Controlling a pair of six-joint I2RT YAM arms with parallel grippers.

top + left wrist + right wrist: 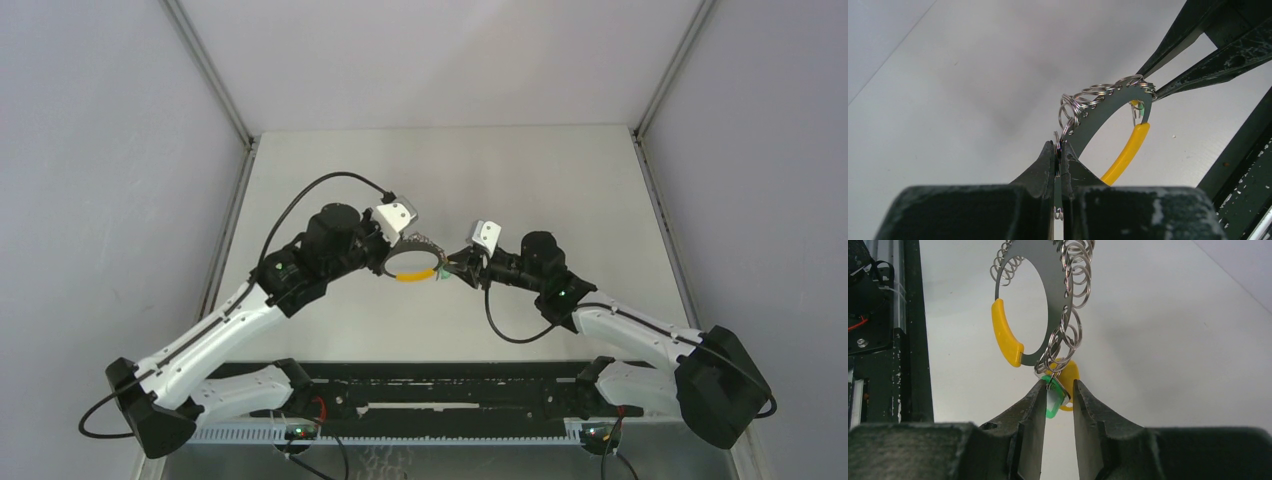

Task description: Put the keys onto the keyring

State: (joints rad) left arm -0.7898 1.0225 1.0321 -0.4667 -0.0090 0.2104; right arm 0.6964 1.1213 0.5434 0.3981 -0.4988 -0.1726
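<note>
Keyring (1058, 290) = a thin, flat grey metal hoop, held up in the air over the pale matte worktop (450, 180) between both arms. Its top is cut off in the right wrist view. Its near edge vanishes between the dark fingers of the left pincer (1059, 150), which is clamped tight on the rim at about 9 o'clock seen from above. Shiny wire split rings (1078, 275) crowd the edge, and a smooth yellow plastic sleeve (1003, 335) covers 6 o'clock. The right pincer (1059, 385), at 3 o'clock, has its jaws narrowly apart around the tiny green-headed key (1053, 402). The tiny yellow-headed key (1071, 375) sits just behind it. Can't make out either blade.
</note>
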